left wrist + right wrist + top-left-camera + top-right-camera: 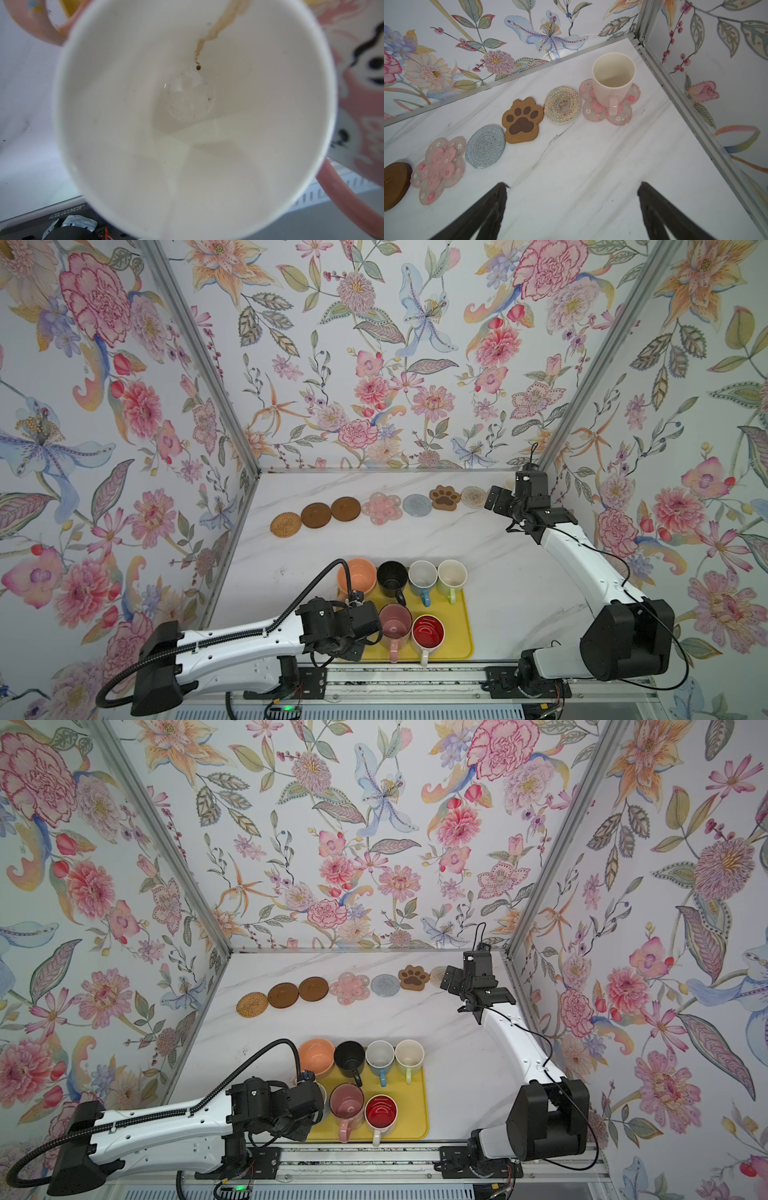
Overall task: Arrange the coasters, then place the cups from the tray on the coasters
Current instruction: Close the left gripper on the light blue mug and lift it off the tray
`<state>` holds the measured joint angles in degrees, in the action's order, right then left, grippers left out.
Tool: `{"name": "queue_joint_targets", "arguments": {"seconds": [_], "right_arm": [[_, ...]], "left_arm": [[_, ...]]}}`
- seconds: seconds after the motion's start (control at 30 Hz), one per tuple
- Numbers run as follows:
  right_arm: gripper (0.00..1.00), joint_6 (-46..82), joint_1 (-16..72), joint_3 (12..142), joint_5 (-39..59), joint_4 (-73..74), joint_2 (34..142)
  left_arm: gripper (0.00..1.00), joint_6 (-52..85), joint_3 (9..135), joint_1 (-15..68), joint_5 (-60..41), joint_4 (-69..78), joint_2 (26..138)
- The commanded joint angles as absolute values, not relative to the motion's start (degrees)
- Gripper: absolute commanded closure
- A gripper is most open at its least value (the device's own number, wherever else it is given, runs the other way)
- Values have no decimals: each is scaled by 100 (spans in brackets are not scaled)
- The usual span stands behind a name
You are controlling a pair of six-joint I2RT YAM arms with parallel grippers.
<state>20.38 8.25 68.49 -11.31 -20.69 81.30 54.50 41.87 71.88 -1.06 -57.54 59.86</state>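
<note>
Operator: Coasters first. Where do they lie?

Spotter: You have them in one row along the far side of the table (519, 572). From the left in both top views come the rattan round (286, 524), the first dark brown disc (316, 515), the second dark brown disc (345, 508), a pink flower (382, 507), the grey round (417, 505), the brown paw (444, 497) and the multicoloured round (473, 496). Your right wrist view shows the end flower (610, 112) closing the row by the corner of the walls.

Operator: And my cups?

Spotter: One pale cup (613, 79) stands upright on the end flower, handle towards your camera. Six show on the yellow tray (457, 635). At the back are the peach cup (356, 578), black cup (392, 577), blue-handled cup (422, 577) and green-handled cup (451, 574). In front are the pink cup (395, 624) and the red-inside cup (428, 632). A pink-handled white cup (187, 135) fills your left wrist view, just beside the pink cup, at the tray's near left.

Operator: Jaws?

Spotter: Your right gripper (572, 184) is spread wide with nothing between its fingers, over bare table near the pale cup but apart from it. Your left gripper (309, 1110) is open around the pink-handled white cup. Its fingers are hidden, so you cannot tell whether they pinch the wall.
</note>
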Motion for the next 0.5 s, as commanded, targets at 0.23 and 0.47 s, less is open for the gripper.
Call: {"name": "queue_joint_targets", "arguments": {"seconds": [0.23, 0.47], "right_arm": [[1, 1972, 865, 6746, -1061, -1925, 8077], [1, 1952, 865, 6764, -987, -1892, 8076]], "left_arm": [[100, 5420, 4902, 7122, 464, -7160, 5793], [100, 5283, 5493, 6820, 937, -7950, 5782]]}}
